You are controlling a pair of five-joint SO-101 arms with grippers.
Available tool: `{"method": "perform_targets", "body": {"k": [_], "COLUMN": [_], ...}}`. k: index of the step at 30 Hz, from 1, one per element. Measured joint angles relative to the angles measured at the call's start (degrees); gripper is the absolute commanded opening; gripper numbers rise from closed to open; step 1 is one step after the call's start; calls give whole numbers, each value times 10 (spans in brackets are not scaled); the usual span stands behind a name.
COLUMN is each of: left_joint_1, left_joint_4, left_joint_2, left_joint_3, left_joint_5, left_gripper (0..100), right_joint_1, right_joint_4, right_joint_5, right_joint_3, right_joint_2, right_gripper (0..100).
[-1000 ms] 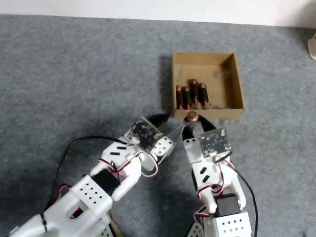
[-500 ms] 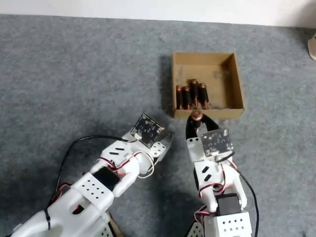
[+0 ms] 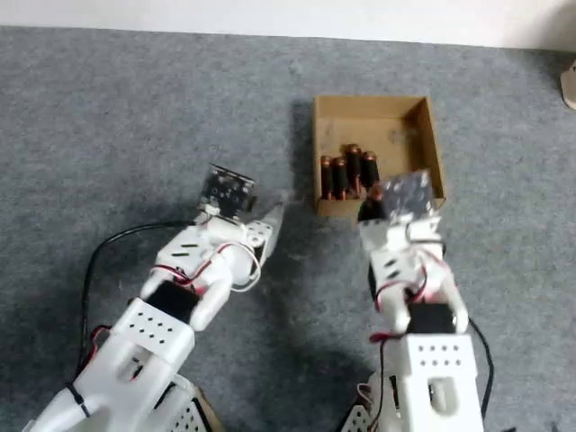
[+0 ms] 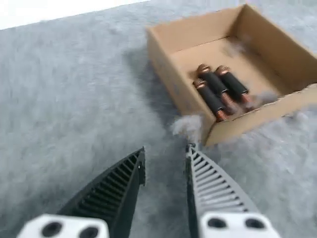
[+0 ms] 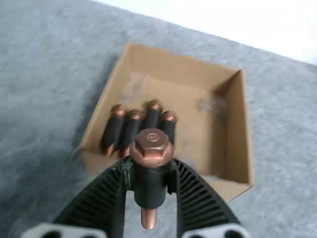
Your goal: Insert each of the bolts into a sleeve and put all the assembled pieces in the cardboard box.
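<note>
The right pincer [image 5: 149,171] grips a sleeved bolt [image 5: 151,147] upright at the near wall of the cardboard box [image 5: 233,124]; the left pincer [image 4: 165,153] gapes empty, farther off

Grey carpeted table [image 3: 135,117], cardboard box [image 3: 423,121] (open-topped)

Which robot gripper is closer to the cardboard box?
Right. The right gripper, shut on a bolt-and-sleeve piece, hangs at the cardboard box's near wall. The left gripper, open, sits farther off, over the grey carpet off the box's corner.
</note>
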Motion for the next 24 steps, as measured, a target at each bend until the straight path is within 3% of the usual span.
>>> {"method": "perform_targets", "body": {"k": [12, 24], "left_joint_1": [-117, -155], "left_joint_4": [271, 287], "left_joint_2": [0, -1], "left_joint_3": [0, 66], "left_joint_5": [2, 2], "left_gripper": [143, 143], "right_joint_1": [13, 19], "right_joint_4": [0, -7], "right_joint_5": [0, 0], "right_joint_3": [-237, -341], "right_joint_2": [293, 520], "right_gripper": [5, 5]}}
